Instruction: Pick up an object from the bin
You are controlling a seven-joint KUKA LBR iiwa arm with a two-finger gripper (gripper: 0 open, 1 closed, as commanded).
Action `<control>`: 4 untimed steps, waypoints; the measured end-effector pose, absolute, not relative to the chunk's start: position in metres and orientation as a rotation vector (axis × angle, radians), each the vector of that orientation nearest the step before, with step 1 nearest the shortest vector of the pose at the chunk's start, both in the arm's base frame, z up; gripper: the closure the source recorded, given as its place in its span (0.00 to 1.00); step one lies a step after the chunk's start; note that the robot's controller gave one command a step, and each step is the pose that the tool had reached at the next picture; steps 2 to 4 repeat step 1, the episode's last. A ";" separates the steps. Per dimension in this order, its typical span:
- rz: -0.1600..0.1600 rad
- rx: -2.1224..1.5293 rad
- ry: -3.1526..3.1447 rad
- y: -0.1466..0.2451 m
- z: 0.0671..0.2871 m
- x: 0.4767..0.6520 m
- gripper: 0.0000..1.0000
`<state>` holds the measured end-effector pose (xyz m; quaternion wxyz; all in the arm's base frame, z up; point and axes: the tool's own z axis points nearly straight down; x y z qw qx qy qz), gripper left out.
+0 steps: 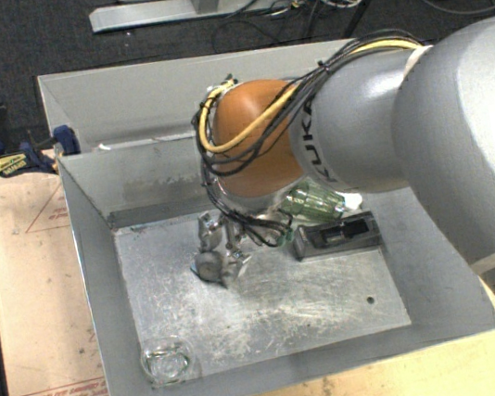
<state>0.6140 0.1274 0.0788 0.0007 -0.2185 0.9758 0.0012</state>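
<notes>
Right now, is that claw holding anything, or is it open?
Gripper: cannot be told; it is down by a small dark grey lump.

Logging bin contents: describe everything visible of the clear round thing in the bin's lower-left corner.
The clear round thing looks like a small glass or clear plastic cup, see-through, with bright glints on its rim. It sits on the bin floor by the view's lower-left corner, close to the sloping walls, alone, well apart from the gripper. Upright or upturned: cannot tell.
</notes>
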 end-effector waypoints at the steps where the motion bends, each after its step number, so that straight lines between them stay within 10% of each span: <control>1: 0.002 -0.750 3.045 0.147 0.219 0.602 1.00; 4: 0.002 -0.750 3.045 0.147 0.219 0.602 1.00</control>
